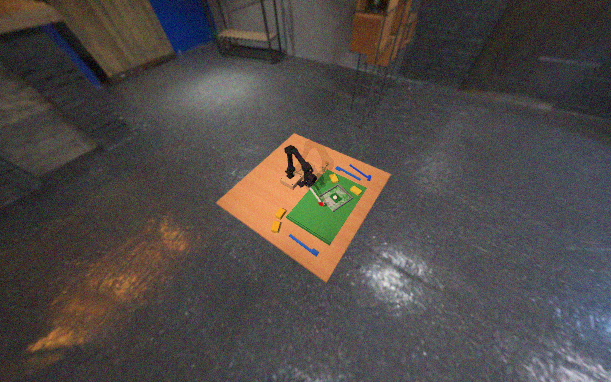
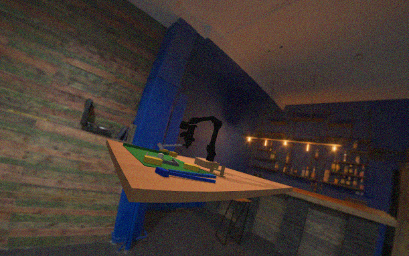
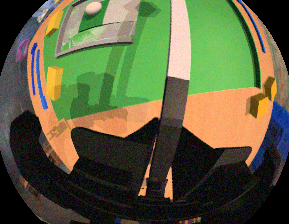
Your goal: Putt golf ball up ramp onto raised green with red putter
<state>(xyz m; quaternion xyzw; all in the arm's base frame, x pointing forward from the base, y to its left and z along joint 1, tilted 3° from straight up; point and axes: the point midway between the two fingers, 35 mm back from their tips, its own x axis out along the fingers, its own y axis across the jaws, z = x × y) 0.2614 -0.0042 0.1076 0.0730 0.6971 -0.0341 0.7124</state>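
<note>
My gripper [image 3: 163,121] [image 1: 310,184] [image 2: 187,140] is shut on the dark grip of the red putter [image 3: 177,43] [image 1: 316,195]. The white shaft slants down from the fingers over the green mat [image 3: 215,50] [image 1: 316,220] [image 2: 136,151]. The red putter head [image 1: 321,203] hangs close to the mat at the near edge of the grey ramp platform [image 3: 68,42] [image 1: 344,203] [image 2: 172,161]. The white golf ball [image 3: 92,7] [image 1: 336,197] lies on the raised green [image 3: 95,24] inside the platform, left of the putter shaft in the wrist view.
The mat lies on a wooden table [image 1: 256,195] [image 2: 178,187]. Yellow blocks [image 1: 334,178] [image 1: 355,190] [image 1: 280,213] and blue bars [image 1: 303,244] [image 1: 347,173] [image 2: 185,173] lie around the mat. A wooden stand [image 1: 290,182] [image 2: 211,165] sits by the arm's base.
</note>
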